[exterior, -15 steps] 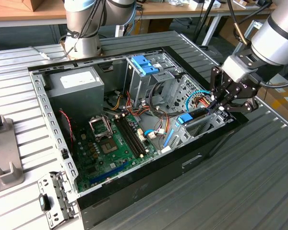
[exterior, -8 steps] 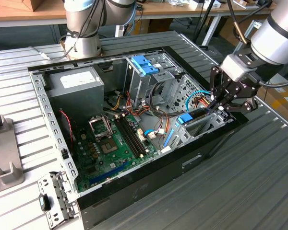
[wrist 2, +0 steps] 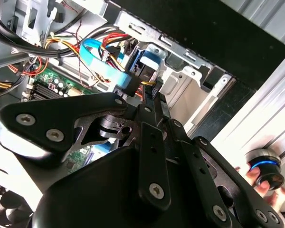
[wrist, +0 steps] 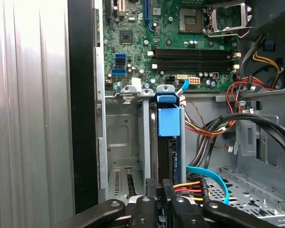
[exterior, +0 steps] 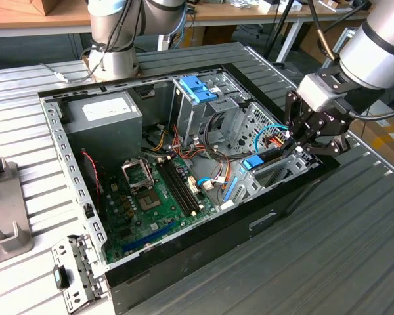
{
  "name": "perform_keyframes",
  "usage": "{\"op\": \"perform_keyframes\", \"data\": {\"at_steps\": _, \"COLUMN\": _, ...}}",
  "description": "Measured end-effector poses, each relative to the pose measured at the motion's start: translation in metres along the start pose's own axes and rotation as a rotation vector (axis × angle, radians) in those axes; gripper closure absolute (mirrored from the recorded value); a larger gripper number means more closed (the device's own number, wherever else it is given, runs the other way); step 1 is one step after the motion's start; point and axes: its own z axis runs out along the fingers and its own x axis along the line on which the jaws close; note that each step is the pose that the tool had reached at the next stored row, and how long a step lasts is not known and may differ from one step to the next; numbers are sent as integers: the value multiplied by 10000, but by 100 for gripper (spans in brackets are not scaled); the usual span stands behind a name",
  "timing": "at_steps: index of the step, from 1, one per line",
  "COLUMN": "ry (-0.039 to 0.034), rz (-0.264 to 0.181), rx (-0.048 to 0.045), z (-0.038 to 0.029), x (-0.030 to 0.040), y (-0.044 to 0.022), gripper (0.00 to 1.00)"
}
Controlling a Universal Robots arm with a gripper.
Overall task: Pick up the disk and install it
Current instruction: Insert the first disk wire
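The black multi-link gripper (exterior: 301,139) appeared clamped on the rear end of the disk (wrist: 167,142), a dark flat drive with blue plastic rails and tab, standing edgewise in the grey metal drive bay (wrist: 128,142) of the open computer case (exterior: 72,164). Installation looked underway; seating it would call for a straight push. The fingertips were hidden by linkages.

So the disk (wrist: 168,142) is standing on its edge inside the metal drive bay at the corner of the open computer case, dark body sandwiched between bright blue side rails with a blue tab on the end that faces the motherboard. In the exterior view it sits (exterior: 266,159) near the case wall on the exterior view's right, long side running along that wall. Its other end has the cable plugs right at it
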Motion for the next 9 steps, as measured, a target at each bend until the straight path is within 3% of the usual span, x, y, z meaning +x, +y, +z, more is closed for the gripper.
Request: {"op": "perform_keyframes", "data": {"at_steps": 9, "ry": 5, "rz": 502, "rx": 54, "z": 32, "x": -69, "y": 25, "gripper": 82}}
